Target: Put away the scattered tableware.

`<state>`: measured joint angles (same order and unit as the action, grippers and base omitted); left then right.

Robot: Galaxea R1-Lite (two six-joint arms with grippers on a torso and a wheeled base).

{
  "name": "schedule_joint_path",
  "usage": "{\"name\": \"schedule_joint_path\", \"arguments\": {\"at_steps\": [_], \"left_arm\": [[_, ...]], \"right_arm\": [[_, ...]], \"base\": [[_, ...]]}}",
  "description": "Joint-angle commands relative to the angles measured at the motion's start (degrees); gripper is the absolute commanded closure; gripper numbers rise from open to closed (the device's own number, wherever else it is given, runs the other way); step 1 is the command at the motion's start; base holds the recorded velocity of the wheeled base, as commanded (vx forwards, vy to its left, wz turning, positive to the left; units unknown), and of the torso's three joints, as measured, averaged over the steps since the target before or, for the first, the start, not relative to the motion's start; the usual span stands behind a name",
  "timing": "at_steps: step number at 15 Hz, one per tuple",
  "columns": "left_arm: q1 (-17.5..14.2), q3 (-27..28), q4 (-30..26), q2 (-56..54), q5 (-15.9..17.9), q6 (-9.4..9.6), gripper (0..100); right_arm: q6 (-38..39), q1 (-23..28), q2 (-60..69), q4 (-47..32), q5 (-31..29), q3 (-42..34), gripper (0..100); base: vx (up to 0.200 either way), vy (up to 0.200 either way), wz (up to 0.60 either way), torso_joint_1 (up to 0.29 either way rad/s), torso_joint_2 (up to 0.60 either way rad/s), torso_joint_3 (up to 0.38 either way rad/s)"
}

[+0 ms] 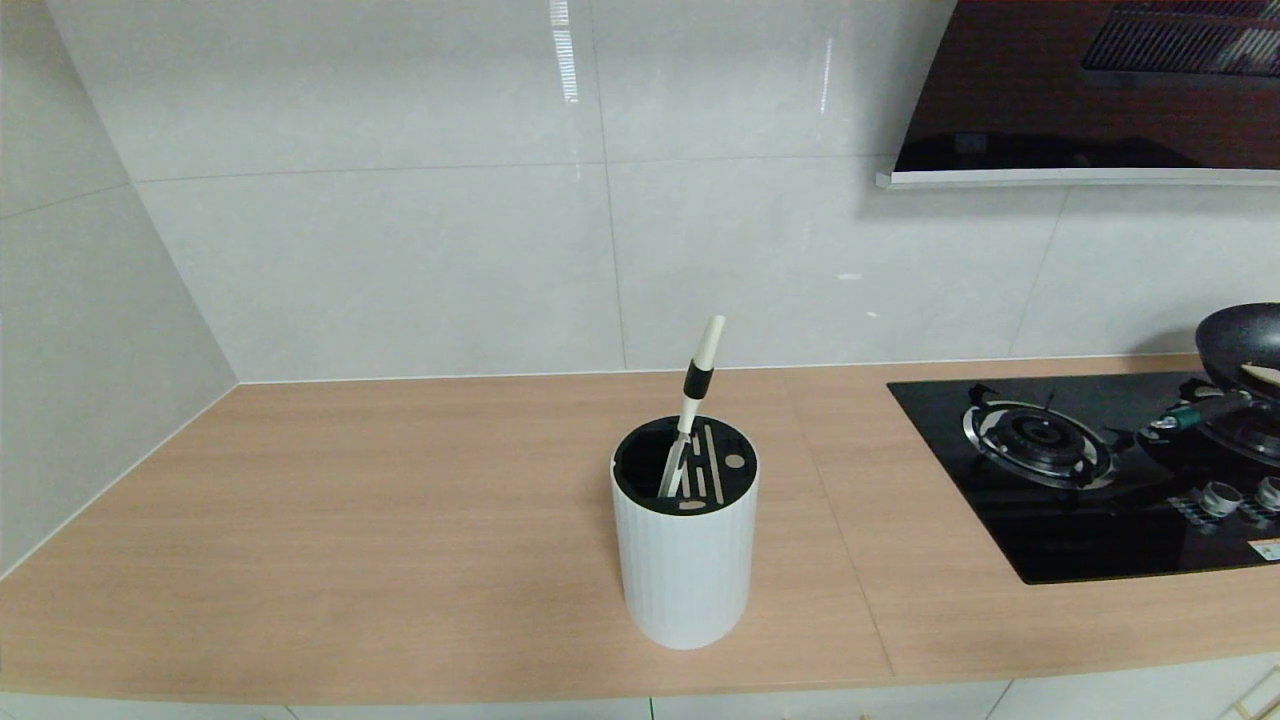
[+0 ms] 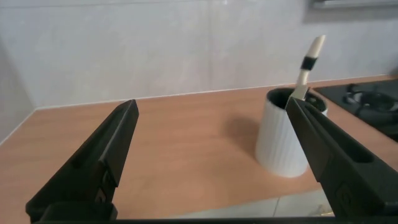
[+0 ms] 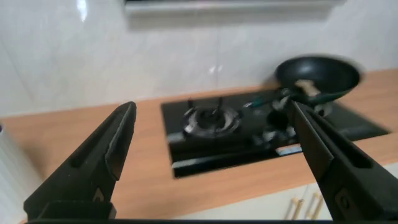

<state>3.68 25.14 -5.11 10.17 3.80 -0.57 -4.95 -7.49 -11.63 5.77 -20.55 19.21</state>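
A white ribbed utensil holder (image 1: 686, 560) with a black slotted top stands on the wooden counter (image 1: 350, 520), near its front edge. One utensil (image 1: 697, 385) with a cream and black handle leans upright in a slot. The left wrist view has the holder (image 2: 280, 140) and the utensil (image 2: 309, 59) off to one side, beyond my left gripper (image 2: 211, 104), which is open and holds nothing. My right gripper (image 3: 211, 107) is also open with nothing in it, held in front of the counter facing the stove (image 3: 249, 134).
A black gas stove (image 1: 1100, 470) is set into the counter at the right, with a dark pan (image 1: 1240, 345) on its far burner. A range hood (image 1: 1090, 90) hangs above it. Tiled walls close the back and left sides.
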Motion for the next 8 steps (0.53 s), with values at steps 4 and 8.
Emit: {"name": "schedule_joint_path", "arguments": {"at_steps": [4, 8], "left_arm": [[-3.51, -2.99, -4.65, -10.17, -1.17, -0.39, 0], [-3.51, -18.02, 5.55, -10.17, -3.54, -1.45, 0]], "right_arm": [[-0.24, 1.95, 5.92, 0.03, 0.25, -7.35, 0], [-2.08, 7.66, 11.54, 2.58, 2.98, -19.12, 0]], "base": [[0.0, 0.0, 0.0, 0.0, 0.0, 0.0], [0.0, 0.0, 0.0, 0.0, 0.0, 0.0]]}}
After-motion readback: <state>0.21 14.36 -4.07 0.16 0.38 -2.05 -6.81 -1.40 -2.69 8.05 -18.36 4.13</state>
